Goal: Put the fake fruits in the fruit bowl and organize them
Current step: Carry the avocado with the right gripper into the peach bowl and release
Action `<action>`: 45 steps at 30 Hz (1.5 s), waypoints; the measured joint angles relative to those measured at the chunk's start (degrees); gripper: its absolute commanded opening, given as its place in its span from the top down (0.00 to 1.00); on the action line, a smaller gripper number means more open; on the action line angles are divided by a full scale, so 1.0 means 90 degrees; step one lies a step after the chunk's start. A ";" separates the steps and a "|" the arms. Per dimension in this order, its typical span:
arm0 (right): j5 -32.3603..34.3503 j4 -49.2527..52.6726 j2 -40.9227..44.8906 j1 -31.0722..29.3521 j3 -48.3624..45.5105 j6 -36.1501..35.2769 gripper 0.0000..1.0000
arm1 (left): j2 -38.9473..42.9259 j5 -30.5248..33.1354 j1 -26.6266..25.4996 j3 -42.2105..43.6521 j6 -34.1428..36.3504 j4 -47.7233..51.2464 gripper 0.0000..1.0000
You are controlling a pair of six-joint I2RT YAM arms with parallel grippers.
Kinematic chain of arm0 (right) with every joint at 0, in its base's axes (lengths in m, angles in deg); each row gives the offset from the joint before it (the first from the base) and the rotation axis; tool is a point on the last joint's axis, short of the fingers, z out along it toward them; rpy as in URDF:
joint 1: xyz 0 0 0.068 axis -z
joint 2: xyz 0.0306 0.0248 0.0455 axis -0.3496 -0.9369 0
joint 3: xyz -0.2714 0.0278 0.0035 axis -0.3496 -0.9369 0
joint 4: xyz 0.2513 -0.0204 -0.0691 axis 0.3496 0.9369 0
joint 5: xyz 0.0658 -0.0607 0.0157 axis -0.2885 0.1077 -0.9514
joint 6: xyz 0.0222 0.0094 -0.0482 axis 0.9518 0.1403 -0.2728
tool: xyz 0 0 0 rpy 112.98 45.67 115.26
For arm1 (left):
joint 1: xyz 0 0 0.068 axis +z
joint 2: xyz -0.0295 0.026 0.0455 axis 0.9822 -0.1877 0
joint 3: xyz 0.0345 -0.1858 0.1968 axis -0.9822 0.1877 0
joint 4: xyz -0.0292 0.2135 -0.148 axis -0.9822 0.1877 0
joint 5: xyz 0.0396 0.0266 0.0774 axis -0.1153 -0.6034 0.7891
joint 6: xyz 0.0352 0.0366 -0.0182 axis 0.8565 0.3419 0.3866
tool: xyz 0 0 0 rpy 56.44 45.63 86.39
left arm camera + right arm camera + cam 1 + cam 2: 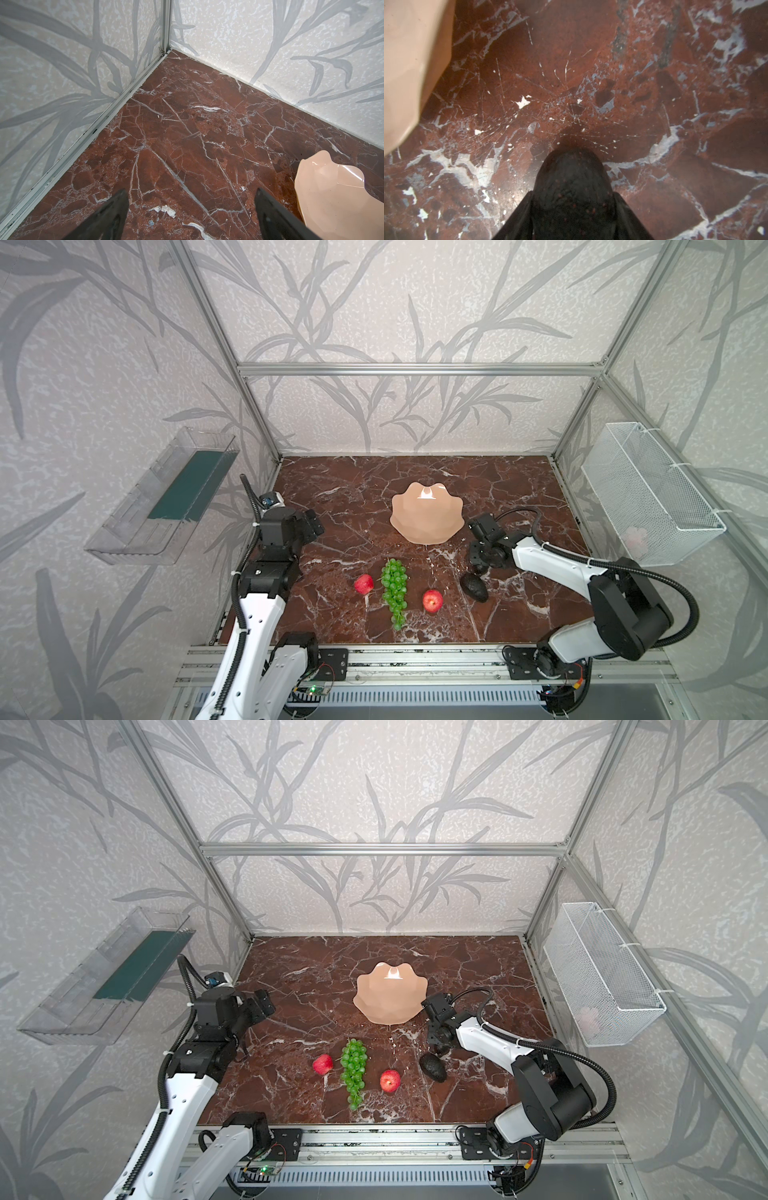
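The right gripper [572,193] clenched a dark pebbly avocado [573,170] down at the red marble tabletop [332,497], toward its right edge, just beside a second dark avocado [474,587]. The glossy peach-pink scalloped bowl [428,516] sat mid-surface. The left gripper [191,193] hung wide open near the left edge. A bright green grape bunch [394,593] lay between a small red apple [364,584] and another red apple [432,600] toward the front edge.

Bowl [400,526] behind; row in front.
Left to right: first apple [364,584], grapes [394,589], second apple [432,600], near avocado [474,587]; far avocado [573,187] just behind it.
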 measured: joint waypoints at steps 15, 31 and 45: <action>0.0100 0.0279 0.0423 -0.0119 0.2208 -0.1438 0.55 | 0.0002 -0.0002 0.0007 0.0002 -0.0107 0.0100 0.05; -0.0644 0.0143 -0.3400 -0.0488 0.5153 -0.2215 0.54 | 0.0002 -0.0063 0.0039 0.0005 -0.0143 0.0141 0.05; -0.0746 0.0223 -0.4279 -0.0488 0.5455 -0.2161 0.43 | 0.0005 -0.0192 0.0041 0.0007 -0.0299 0.0435 0.06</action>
